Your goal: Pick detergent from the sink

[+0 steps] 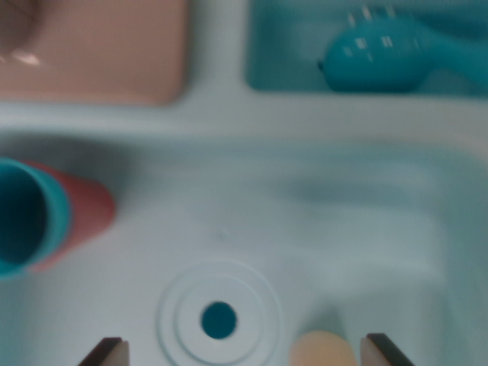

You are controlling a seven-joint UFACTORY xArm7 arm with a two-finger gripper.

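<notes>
— Claw point(242, 352)?
— Spread wide, only two dark fingertips point(107, 352) peeking in at the bottom edge of the wrist view.
— Gripping anything?
— Nothing clamped; tips well apart, pointing down.

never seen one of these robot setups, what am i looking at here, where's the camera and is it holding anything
This is one picture, taken by a camera fixed on the wrist of a robot arm, looking straight down into a pale toy-like sink. The two dark tips at the bottom edge are the fingers of the arm's claw; they stand wide apart, so it is open and holds nothing.

In the basin you see a round white drain with a blue hole. At the wrist view's left stands a red container with a teal top, upright. A rounded peach-coloured thing peeks in at the bottom, between the fingers; too little shows to say what it is.

Beyond the sink, a pink tray sits at upper left and a teal compartment holding a teal brush at upper right. The picture is blurred.
</notes>
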